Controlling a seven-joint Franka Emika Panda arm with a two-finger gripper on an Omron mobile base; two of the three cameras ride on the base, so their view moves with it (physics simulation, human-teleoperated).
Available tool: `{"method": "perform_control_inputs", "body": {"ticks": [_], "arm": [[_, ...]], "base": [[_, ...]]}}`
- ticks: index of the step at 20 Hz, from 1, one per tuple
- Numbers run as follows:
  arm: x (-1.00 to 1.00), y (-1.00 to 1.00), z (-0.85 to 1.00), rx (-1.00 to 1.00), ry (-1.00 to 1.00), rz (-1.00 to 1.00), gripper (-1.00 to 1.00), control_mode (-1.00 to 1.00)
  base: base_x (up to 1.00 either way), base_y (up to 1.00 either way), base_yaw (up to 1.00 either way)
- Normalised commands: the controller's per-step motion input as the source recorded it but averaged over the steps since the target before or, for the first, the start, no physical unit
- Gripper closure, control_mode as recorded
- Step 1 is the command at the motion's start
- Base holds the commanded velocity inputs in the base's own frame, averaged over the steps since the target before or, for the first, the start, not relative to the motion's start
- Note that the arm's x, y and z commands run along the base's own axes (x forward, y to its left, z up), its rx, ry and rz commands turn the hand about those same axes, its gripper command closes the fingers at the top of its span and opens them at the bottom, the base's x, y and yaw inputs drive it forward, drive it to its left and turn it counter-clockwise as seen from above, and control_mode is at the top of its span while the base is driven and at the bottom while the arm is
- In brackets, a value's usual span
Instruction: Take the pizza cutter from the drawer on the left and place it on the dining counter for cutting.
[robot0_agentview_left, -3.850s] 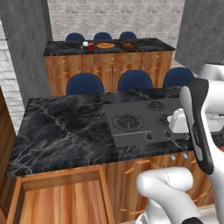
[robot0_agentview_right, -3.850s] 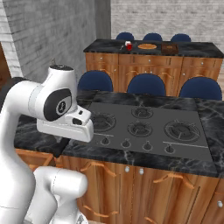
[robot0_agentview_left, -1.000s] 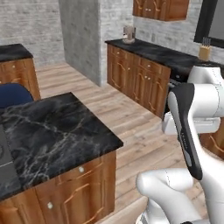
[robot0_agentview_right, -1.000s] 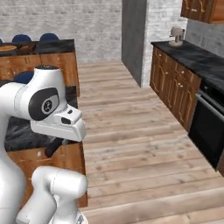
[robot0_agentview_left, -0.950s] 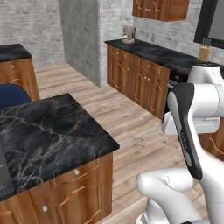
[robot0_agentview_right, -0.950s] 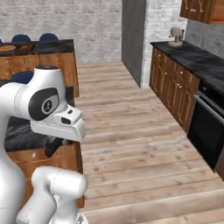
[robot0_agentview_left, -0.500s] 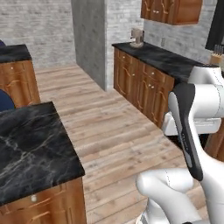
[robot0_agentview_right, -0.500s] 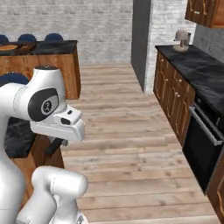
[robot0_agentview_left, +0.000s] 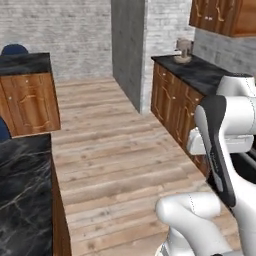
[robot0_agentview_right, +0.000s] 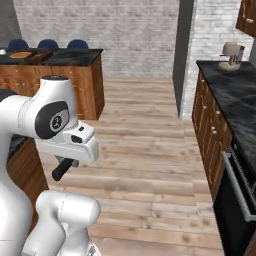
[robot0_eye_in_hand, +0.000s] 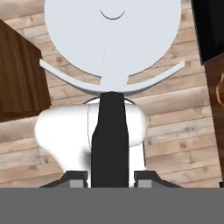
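A wooden plank floor (robot0_agentview_right: 145, 150) takes up the middle of both base views, with the dining counter (robot0_agentview_right: 55, 57) and its black marble top at the upper left of the right base view and a second dark-topped run of wooden cabinets (robot0_agentview_left: 185, 95) along the right side. A coffee machine (robot0_agentview_right: 231, 55) sits small at the upper right on that right-hand counter. In the hand view the gripper (robot0_eye_in_hand: 109, 177) shows at the bottom edge with a dark slim part between its finger tips; I cannot tell how far open it is or what that part is.
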Motion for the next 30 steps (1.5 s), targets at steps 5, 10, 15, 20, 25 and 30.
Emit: {"method": "perform_control_inputs", "body": {"ticks": [5, 10, 15, 20, 25, 30], "arm": [[0.0, 0.0, 0.0, 0.0, 0.0, 0.0, 1.0, 1.0], [0.0, 0.0, 0.0, 0.0, 0.0, 0.0, 1.0, 1.0], [0.0, 0.0, 0.0, 0.0, 0.0, 0.0, 1.0, 1.0], [0.0, 0.0, 0.0, 0.0, 0.0, 0.0, 1.0, 1.0], [0.0, 0.0, 0.0, 0.0, 0.0, 0.0, 1.0, 1.0], [0.0, 0.0, 0.0, 0.0, 0.0, 0.0, 1.0, 1.0]], "base": [[1.0, 0.03, 0.36], [1.0, -0.07, 0.25], [1.0, -0.32, 0.2], [1.0, -0.13, 0.21], [1.0, -0.01, 0.24], [1.0, 0.04, 0.23]]}}
